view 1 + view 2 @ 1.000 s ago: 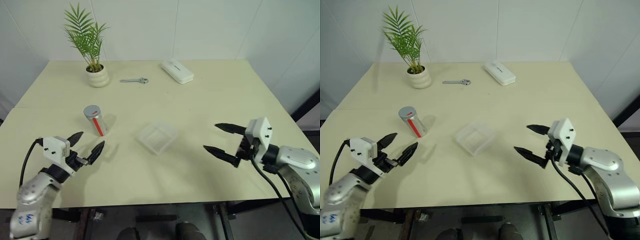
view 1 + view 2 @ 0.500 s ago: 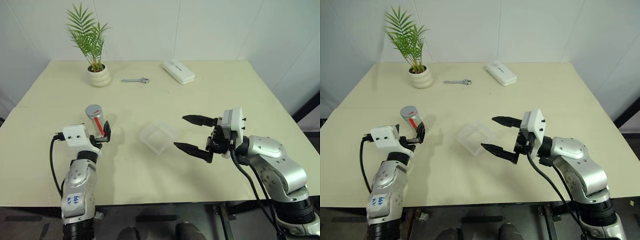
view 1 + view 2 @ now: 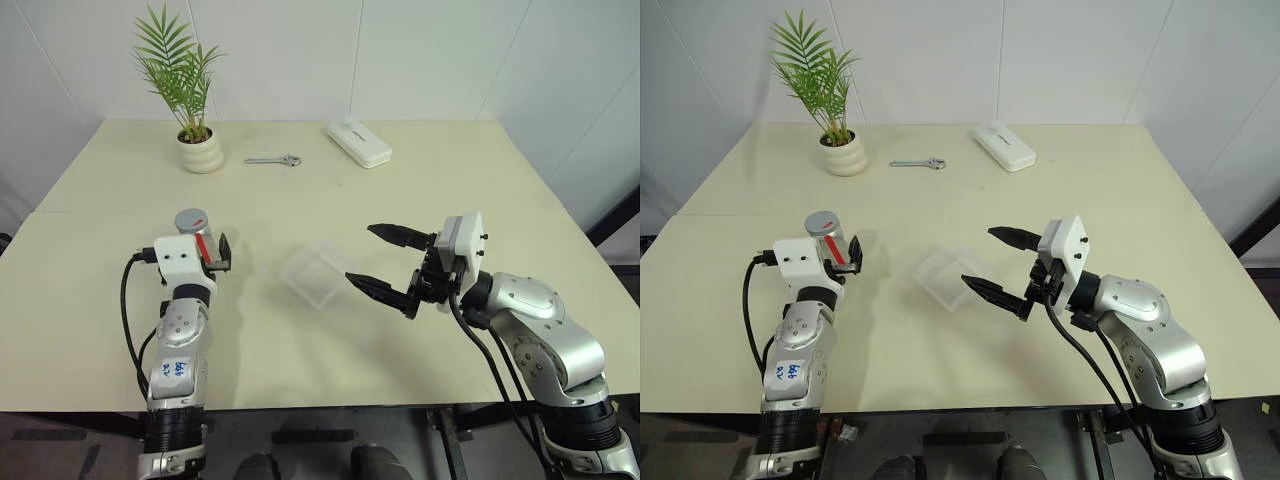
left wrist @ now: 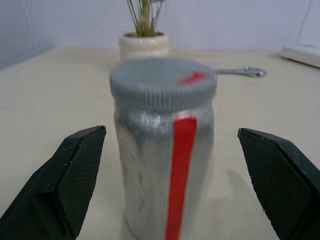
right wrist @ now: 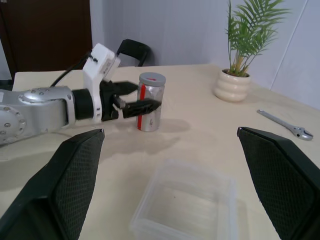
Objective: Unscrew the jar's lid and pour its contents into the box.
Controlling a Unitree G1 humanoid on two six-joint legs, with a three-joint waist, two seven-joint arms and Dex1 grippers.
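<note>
Left pincer (image 4: 170,180) is standing open astride the jar (image 3: 197,232) on the counter (image 3: 300,340) – lid (image 4: 164,82) on – while right pincer (image 3: 385,263) is hovering open beside the box (image 3: 315,272); advise centring, then gripping below the lid.

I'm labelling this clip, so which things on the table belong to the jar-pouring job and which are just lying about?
Job:
- jar
- lid, on the jar
- box

Lying about:
- potted plant
- wrench
- white case
</note>
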